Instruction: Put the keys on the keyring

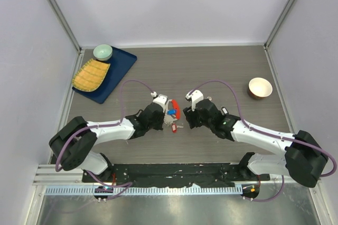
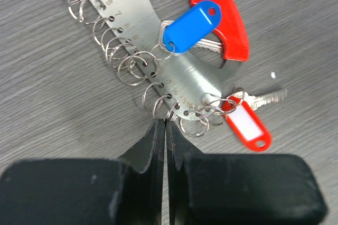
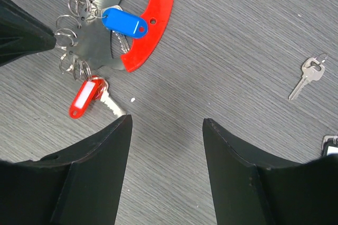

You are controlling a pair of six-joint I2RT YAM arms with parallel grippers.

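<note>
The keyring (image 2: 158, 50) is a curved metal plate edged with several split rings, with a red curved handle (image 2: 222, 13) and a blue tag (image 2: 190, 27). It lies flat between the arms (image 1: 174, 110). One key (image 2: 266, 97) with a red head tag (image 2: 248, 124) hangs on a ring at the plate's end. A plain silver key (image 3: 306, 77) lies loose on the table to the right. My left gripper (image 2: 161, 124) is shut, its tips touching a ring at the plate's edge; whether it pinches the ring I cannot tell. My right gripper (image 3: 168, 122) is open over bare table, one fingertip by the red key's blade (image 3: 113, 108).
A small black fob (image 3: 330, 144) shows at the right wrist view's edge. At the back left a blue tray (image 1: 119, 72) carries a yellow cloth (image 1: 91, 75) and a green bowl (image 1: 103, 52). A tan bowl (image 1: 260, 87) stands at the right.
</note>
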